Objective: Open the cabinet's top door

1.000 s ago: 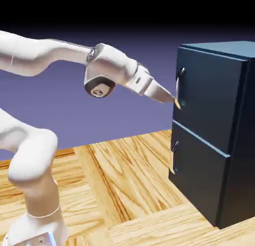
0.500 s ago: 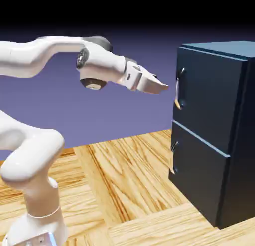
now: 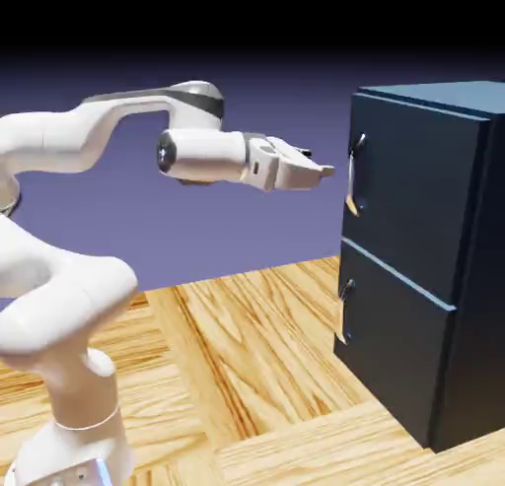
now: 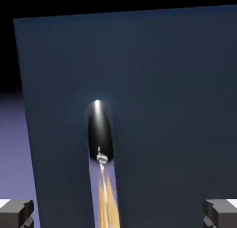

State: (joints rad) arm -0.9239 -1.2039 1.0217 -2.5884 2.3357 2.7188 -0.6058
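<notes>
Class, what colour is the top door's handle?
Silver: the handle on the dark-blue top door reflects its surroundings; it shows best in the exterior view.

Wooden table (image 3: 247, 356); plain blue-violet backdrop (image 3: 266, 228) behind.

Wooden bench before a violet backdrop fading to black.

In the exterior view the bench (image 3: 247, 346) fills the lower part of the picture, its surface laid in broad planks of light honey-coloured wood with strong orange-brown grain, the planks set at differing angles so that the seams cross diagonally. Behind it rises a plain blue-violet backdrop (image 3: 237, 228), smooth and without seams or windows, paler near the bench's far edge and darkening upward until it turns black along the top of the picture. The light is even and soft. In the hand view a strip of the same violet shows at the left edge, with black above it.
</notes>
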